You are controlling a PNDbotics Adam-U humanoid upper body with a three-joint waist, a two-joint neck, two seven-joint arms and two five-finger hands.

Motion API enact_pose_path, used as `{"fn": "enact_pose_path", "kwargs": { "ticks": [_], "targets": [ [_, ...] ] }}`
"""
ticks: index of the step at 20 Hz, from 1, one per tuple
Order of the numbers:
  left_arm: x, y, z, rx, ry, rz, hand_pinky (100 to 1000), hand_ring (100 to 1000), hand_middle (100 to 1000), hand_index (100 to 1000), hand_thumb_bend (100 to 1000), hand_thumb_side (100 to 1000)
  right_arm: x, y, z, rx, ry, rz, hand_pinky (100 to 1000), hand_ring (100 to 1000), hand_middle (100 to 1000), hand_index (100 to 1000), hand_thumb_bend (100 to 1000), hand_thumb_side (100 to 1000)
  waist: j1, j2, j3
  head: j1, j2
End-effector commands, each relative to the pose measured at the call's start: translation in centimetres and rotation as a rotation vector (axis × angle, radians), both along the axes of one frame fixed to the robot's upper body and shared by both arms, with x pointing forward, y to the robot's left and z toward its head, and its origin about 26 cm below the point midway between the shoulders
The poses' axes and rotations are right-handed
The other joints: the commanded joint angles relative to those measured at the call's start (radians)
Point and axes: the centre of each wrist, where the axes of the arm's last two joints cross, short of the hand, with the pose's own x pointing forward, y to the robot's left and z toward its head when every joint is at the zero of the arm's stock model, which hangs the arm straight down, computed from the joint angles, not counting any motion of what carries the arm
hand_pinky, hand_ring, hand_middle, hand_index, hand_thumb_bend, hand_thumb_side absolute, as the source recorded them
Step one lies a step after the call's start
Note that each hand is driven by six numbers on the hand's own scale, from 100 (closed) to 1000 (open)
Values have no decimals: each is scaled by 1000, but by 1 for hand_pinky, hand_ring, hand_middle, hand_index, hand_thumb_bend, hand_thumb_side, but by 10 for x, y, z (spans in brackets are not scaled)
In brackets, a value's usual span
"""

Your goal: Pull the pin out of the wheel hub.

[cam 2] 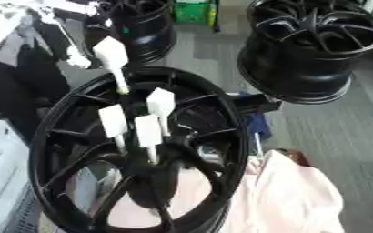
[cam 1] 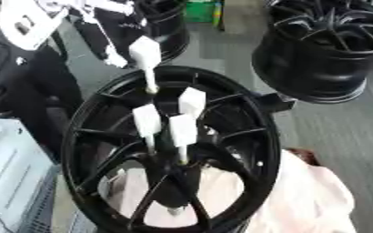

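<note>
A black wheel hub [cam 1: 94, 136] lies tilted in the middle of the view. Three white pins with cube-shaped white heads stand in its centre: one on the left [cam 1: 147, 120], one in the middle [cam 1: 183, 129] and one at the back [cam 1: 192, 101]. A fourth white pin [cam 1: 144, 53] hangs higher at the upper left, its thin shaft pointing down at the hub's far rim. My left hand [cam 1: 115, 58] reaches in from the upper left as a blurred white and black shape and holds that pin's head. My right hand is not visible.
A second black wheel [cam 1: 325, 50] stands at the upper right and a third [cam 2: 146, 27] at the top middle. A pink cloth [cam 1: 309, 195] lies under the hub on the right. A pale grey case [cam 1: 11, 173] sits at the lower left. A green box [cam 1: 199, 10] is at the top.
</note>
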Motion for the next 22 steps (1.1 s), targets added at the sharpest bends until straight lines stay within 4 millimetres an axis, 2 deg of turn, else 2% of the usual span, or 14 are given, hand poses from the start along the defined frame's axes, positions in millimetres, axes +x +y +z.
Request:
{"fn": "enact_pose_path", "kwargs": {
  "ticks": [1,4,6,8,11,14,16,17,18,19,22],
  "targets": [
    [-11,44,47,-95,-71,97,671,566,362,491,153,100,-1,-3,8,-23,-27,-8,714,730,756,772,100,764,1,-14,4,-10,5],
    [-25,97,72,-190,-110,242,680,572,368,505,100,100,-2,-5,9,-29,-35,-25,714,730,756,772,100,761,3,-13,9,-24,5],
    [-36,132,81,-243,-135,351,681,573,370,510,100,100,-2,-7,10,-33,-41,-35,715,730,756,772,100,760,6,-12,11,-31,5],
    [-45,162,82,-290,-162,470,680,574,371,512,100,100,-3,-7,10,-35,-42,-41,715,730,756,772,100,761,7,-13,11,-36,5],
    [-51,192,79,-324,-199,624,680,574,372,517,100,100,-3,-8,10,-38,-43,-46,715,730,756,772,100,761,7,-15,11,-39,5],
    [-51,209,70,-336,-224,737,688,585,397,543,100,100,-3,-8,9,-37,-41,-46,715,729,756,772,100,762,6,-16,11,-42,4],
    [-48,214,63,-308,-235,785,732,647,479,627,127,100,-3,-8,9,-36,-41,-45,714,729,756,772,100,762,5,-17,10,-40,3],
    [-46,214,59,-296,-237,795,739,658,493,639,136,100,-3,-8,9,-35,-40,-45,714,729,756,772,100,762,4,-17,9,-38,3],
    [-44,215,55,-282,-236,800,800,773,631,756,228,116,-3,-8,9,-34,-40,-45,714,728,755,772,100,764,4,-16,8,-37,3],
    [-42,216,51,-261,-232,807,823,815,694,797,258,144,-3,-8,9,-32,-39,-46,714,728,755,772,100,764,4,-16,7,-37,3],
    [-38,217,44,-199,-235,846,857,877,778,860,300,186,-3,-7,8,-27,-40,-44,714,728,755,772,100,766,4,-14,5,-33,5]
  ]
}}
